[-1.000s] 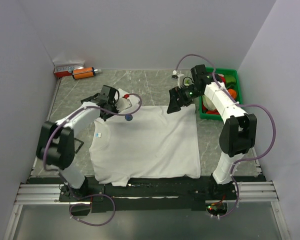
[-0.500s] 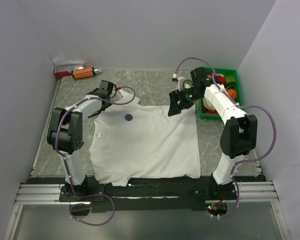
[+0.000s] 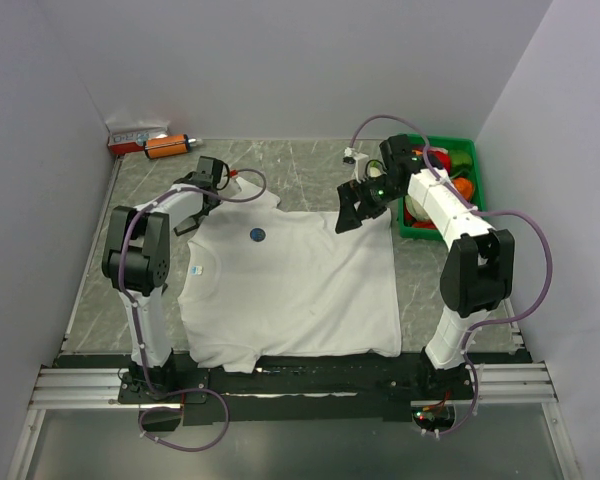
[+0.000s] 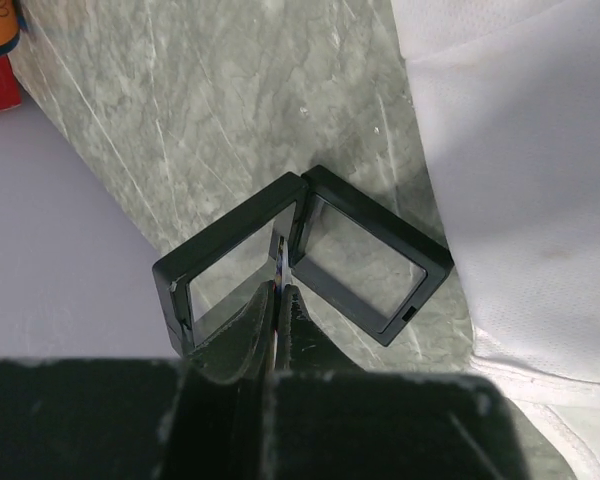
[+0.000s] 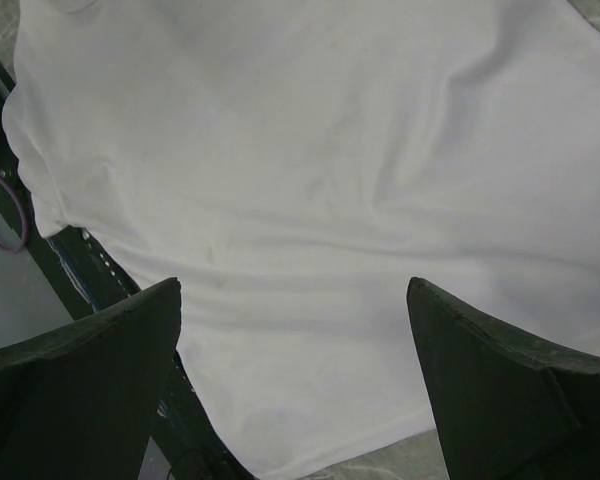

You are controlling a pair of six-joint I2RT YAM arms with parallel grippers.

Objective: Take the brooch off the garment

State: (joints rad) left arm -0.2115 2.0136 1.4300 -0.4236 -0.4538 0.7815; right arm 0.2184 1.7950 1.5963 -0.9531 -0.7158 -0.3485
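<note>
The garment, a white T-shirt (image 3: 300, 290), lies flat in the middle of the table. The brooch, a small dark-blue disc (image 3: 257, 235), rests on the shirt near its neck. My left gripper (image 3: 192, 207) is off the shirt's left shoulder. In the left wrist view it (image 4: 280, 290) is shut on a thin flat piece seen edge-on; I cannot tell what it is. It hangs over two hinged black square frames (image 4: 380, 218), with the shirt's edge (image 4: 520, 150) to the right. My right gripper (image 3: 352, 215) is open and empty above the shirt's far right corner (image 5: 310, 150).
A green bin (image 3: 412, 232) with coloured items stands at the back right. An orange item and a red box (image 3: 150, 146) lie at the back left corner. The shirt's light-blue label (image 3: 198, 270) is at the neck opening. Walls close in on both sides.
My left gripper has swung left from beside the dark-blue disc, off the shirt, to above the black frames. The disc has stayed in place. The right gripper has barely moved.
</note>
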